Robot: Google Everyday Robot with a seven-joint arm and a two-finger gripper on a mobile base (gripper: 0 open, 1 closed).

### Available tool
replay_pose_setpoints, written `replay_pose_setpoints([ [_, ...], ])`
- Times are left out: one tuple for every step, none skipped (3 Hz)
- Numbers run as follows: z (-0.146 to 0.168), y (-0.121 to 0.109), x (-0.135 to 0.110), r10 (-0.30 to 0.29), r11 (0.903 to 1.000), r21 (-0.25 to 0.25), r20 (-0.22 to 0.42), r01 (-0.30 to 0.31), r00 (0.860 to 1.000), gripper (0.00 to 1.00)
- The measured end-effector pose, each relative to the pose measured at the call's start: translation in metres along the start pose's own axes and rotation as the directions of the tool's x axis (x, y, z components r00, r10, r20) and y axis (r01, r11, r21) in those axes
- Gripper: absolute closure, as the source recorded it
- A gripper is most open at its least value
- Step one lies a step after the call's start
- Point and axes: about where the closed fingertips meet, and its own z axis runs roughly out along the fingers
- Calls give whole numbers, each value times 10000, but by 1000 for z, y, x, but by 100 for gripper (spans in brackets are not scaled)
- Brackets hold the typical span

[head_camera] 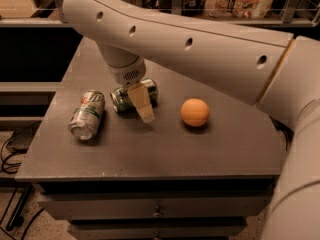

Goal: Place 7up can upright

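Pincer (142, 104) hangs over the lying dark green can (121, 98), can't tell my opening; off-centre contact could roll it.

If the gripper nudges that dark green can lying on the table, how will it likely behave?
The dark green can lies on its side, so a nudge across its length would probably roll it over the flat table. Its shiny metal skin looks smooth, so likely slippery. The gripper hangs right at it.
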Motion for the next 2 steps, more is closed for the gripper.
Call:
replay_pose_setpoints([
  [5, -1, -2, -9, 10000, -38, 82, 9, 10000, 18],
  [6, -2, -5, -9, 10000, -67, 239, 10, 9997, 41],
])
